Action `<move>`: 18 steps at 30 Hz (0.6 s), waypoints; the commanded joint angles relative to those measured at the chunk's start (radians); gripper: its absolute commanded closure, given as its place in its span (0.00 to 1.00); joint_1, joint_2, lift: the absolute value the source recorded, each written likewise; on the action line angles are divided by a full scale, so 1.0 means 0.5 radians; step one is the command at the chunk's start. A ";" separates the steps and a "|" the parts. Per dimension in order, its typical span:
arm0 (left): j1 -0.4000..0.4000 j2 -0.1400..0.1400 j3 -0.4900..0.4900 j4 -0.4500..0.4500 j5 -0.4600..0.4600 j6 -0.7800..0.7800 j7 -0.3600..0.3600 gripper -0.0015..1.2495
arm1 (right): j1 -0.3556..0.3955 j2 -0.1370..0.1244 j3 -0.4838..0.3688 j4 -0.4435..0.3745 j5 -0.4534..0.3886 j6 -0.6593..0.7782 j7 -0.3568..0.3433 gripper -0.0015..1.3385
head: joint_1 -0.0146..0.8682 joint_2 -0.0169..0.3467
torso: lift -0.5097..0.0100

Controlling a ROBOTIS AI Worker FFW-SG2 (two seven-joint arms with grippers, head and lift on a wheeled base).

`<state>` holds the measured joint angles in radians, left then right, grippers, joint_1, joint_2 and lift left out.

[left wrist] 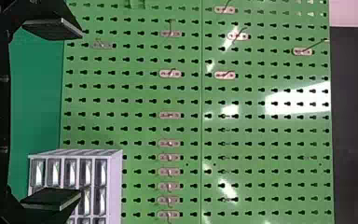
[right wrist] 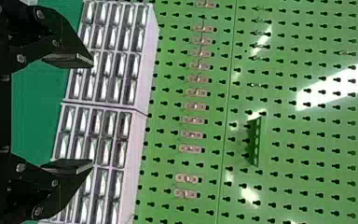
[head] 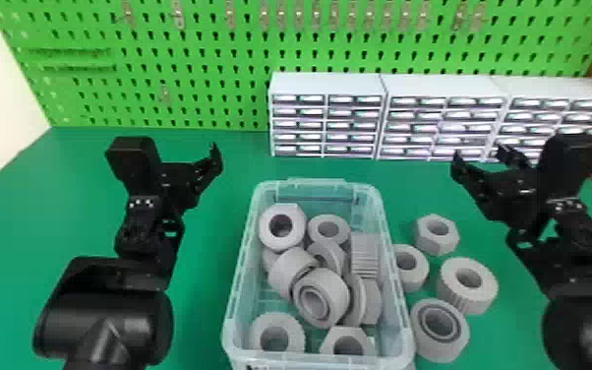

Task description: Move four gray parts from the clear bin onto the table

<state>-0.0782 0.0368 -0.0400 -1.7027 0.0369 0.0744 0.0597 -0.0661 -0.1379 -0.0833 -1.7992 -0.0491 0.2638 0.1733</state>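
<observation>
The left gripper (left wrist: pixel 80 113) was spread wide and the right gripper partly open, both empty, and four gray parts (head: pixel 462 299) lay on the table (head: pixel 201 295) right of the clear bin (head: pixel 237 290), so the transfer seemed complete, calling only for leaving them there.

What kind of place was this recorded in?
Probably a workshop or parts-sorting bench: a green pegboard with hooks, small-drawer cabinets, and a clear bin of gray parts.
</observation>
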 commanded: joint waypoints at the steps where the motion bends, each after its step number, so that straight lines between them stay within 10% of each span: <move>1: 0.000 0.000 0.000 0.000 0.003 0.001 0.000 0.07 | 0.000 0.000 0.001 0.003 -0.006 0.000 0.000 0.33 | 0.80 0.24 | 0.88; 11: -0.003 -0.028 0.031 0.000 0.092 0.133 0.003 0.00 | -0.006 -0.003 0.007 0.006 -0.003 0.040 0.000 0.01 | 0.80 0.24 | 0.88; 18: 0.027 -0.043 -0.037 -0.021 -0.126 0.023 0.197 0.00 | 0.003 -0.007 0.016 0.006 0.012 0.040 0.000 0.00 | 0.80 0.24 | 0.88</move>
<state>-0.0768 0.0190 -0.0356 -1.7052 0.0483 0.1288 0.1118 -0.0669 -0.1408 -0.0764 -1.7962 -0.0499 0.2834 0.1733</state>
